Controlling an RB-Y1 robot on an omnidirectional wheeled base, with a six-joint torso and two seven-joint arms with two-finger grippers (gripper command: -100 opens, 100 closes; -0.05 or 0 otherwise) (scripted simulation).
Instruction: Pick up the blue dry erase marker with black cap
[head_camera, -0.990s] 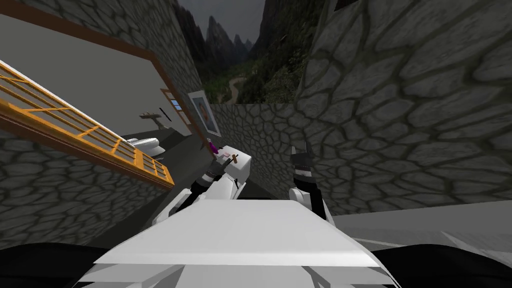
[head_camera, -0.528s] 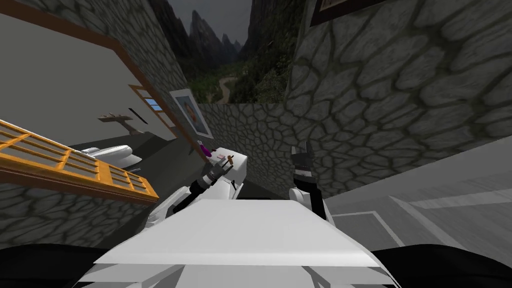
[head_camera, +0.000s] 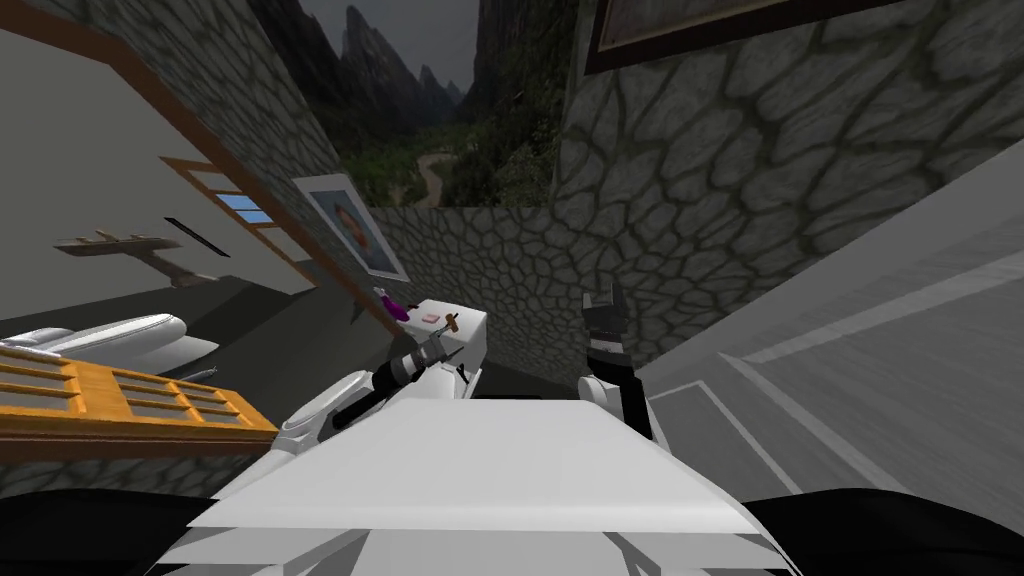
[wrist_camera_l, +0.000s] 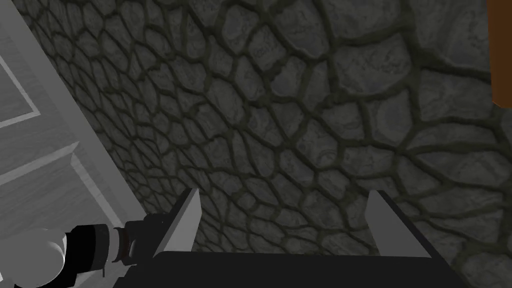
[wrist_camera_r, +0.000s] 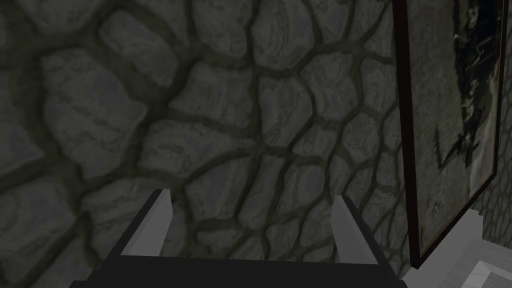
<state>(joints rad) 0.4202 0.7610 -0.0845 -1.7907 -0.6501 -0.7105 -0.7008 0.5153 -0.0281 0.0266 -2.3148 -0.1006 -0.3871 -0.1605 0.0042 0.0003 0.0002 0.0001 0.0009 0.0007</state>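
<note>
Where the stone wall (head_camera: 520, 270) turns a corner, a small white boxy bench (head_camera: 472, 345) carries three little things, and none of them reads plainly as blue. A slim purple stick (head_camera: 397, 309) with a pale tip sits at the top's far left corner and reaches past the edge. It is the closest in shape to a marker, though I cannot make out a cap. Beside it lie a flat pink piece (head_camera: 430, 318) and a short brown stick (head_camera: 452, 322) nearer the front edge. The left hand (wrist_camera_l: 285, 195) hovers close to the bench's near side, fingers wide apart with nothing between them. The right hand (wrist_camera_r: 252, 196), equally wide and empty, points up at the wall beside a dark-framed picture (wrist_camera_r: 450, 125). A grey panelled door (head_camera: 850, 340) stands to the right. To the left, dark floor (head_camera: 290, 340) lies open below a framed portrait (head_camera: 350, 225).
</note>
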